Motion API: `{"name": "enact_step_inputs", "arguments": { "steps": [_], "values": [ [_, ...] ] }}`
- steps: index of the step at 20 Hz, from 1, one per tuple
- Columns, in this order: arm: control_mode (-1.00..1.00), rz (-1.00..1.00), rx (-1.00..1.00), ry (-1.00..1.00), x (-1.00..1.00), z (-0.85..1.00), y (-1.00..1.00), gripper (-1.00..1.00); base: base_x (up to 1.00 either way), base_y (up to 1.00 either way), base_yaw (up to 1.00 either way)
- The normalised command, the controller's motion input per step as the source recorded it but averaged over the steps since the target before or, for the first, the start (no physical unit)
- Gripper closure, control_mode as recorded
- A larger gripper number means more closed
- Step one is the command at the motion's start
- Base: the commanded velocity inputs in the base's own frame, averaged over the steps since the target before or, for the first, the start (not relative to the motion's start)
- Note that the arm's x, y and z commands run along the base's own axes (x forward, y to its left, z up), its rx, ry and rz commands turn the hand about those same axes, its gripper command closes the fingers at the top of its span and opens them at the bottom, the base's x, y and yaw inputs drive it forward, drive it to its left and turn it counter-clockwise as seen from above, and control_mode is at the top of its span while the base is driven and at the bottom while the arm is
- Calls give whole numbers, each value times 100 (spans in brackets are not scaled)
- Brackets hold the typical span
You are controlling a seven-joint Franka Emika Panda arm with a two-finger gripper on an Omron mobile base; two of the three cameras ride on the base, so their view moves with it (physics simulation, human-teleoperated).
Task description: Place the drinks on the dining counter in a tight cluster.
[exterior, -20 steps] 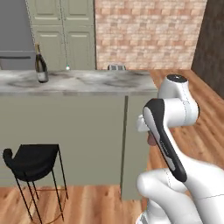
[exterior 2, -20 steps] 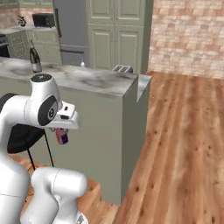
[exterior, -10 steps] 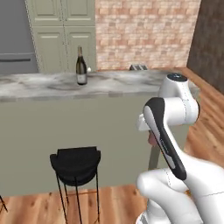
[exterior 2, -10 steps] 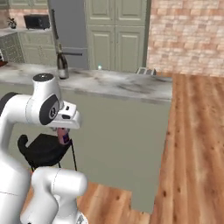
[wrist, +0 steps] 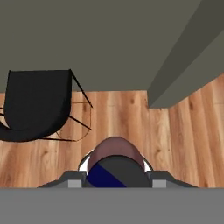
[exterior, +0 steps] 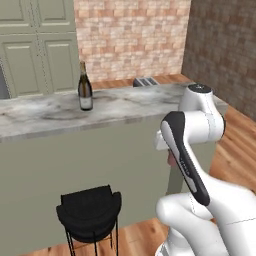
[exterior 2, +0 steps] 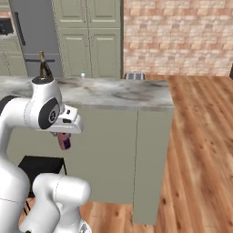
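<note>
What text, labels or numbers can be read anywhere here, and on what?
None is legible.
Tall dark wine bottle on the grey-white marble dining counter: pale label, too blurred to read.
Short maroon bottle in the gripper: dark blue patch, no lettering visible.

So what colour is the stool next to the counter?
The stool is black, seat and legs alike. The left base view shows it best.

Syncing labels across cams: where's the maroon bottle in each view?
Left base view: maroon bottle peeks out beside the arm, right of centre, below counter height.
Right base view: it hangs under the hand, left of centre.
Hand view: bottom centre, seen end-on, gripper shut on it.
Shared landmark: black stool.
</note>
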Motion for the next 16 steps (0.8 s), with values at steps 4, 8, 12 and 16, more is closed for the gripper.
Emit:
{"name": "enact_step_inputs", "arguments": {
  "steps": [4,8,12,16],
  "values": [
    [100,0,0,0,0,0,0,100,2,0,-5],
    [100,0,0,0,0,0,0,100,0,0,0],
    [100,0,0,0,0,0,0,100,0,0,0],
    [100,0,0,0,0,0,0,100,0,0,0]
  ]
}}
